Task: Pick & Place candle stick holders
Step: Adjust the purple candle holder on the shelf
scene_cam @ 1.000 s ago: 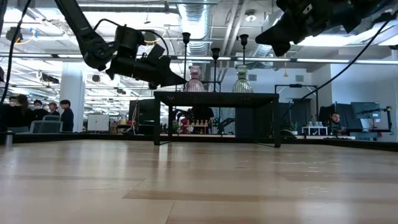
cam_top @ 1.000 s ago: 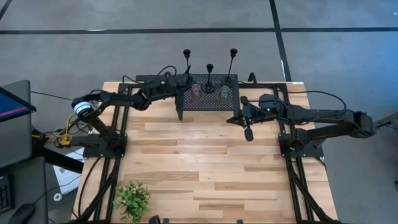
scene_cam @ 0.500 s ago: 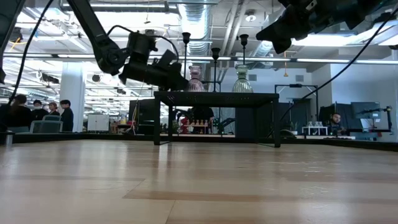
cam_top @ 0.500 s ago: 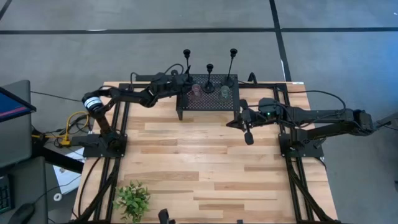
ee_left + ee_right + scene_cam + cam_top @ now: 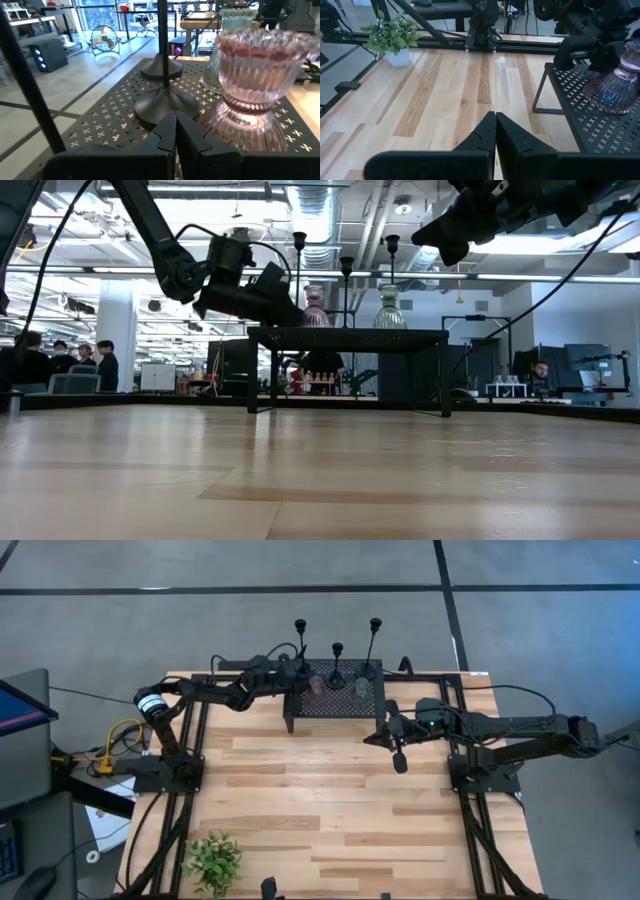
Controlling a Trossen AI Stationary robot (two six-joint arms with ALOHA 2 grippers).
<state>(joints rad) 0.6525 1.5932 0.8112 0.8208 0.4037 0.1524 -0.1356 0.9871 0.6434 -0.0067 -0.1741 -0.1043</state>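
Standing at the back of the wooden table (image 5: pixel 330 800), a black perforated rack (image 5: pixel 335 700) carries all three candle stick holders (image 5: pixel 337 665) in a row along its far side, beside a pink glass vase (image 5: pixel 252 70) and a clear one. The left gripper (image 5: pixel 175 132), fingers pressed together, hovers over the rack's near corner, with the middle holder's round base directly ahead. The right gripper (image 5: pixel 495 130), likewise closed and empty, hangs above bare table off the rack's opposite end. A small plant (image 5: pixel 212 860) sits well away from both.

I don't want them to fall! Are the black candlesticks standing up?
Yes, upright: all three candlesticks stand on the black rack, stems vertical.
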